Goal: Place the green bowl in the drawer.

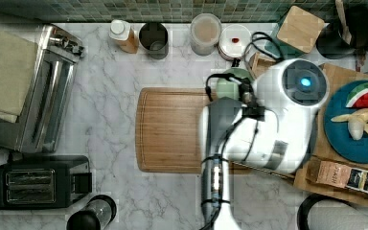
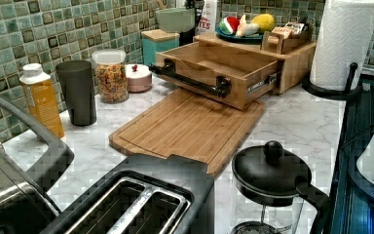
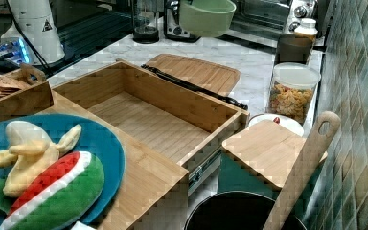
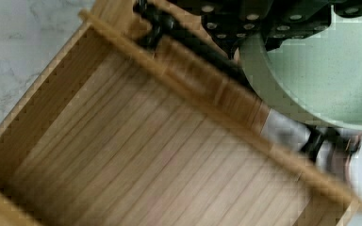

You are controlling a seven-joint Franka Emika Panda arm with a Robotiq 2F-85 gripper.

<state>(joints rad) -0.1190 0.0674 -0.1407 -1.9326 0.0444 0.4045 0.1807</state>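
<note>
The small round pale sage-green bowl (image 3: 207, 17) with a glossy inside hangs upright in the air, clear of the counter, above the shallow rectangular light-wood drawer (image 3: 148, 115), which stands pulled open, its slatted floor bare, its long black bar handle (image 2: 190, 80) along the front.

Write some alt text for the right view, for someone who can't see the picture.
A pale green bowl hangs in the air above an open, empty wooden drawer with a black bar handle. Beyond the drawer a cutting board lies on the marble counter, a jar of coloured pasta stands by the tiled wall, and a blue plate of toy fruit sits in the foreground.
</note>
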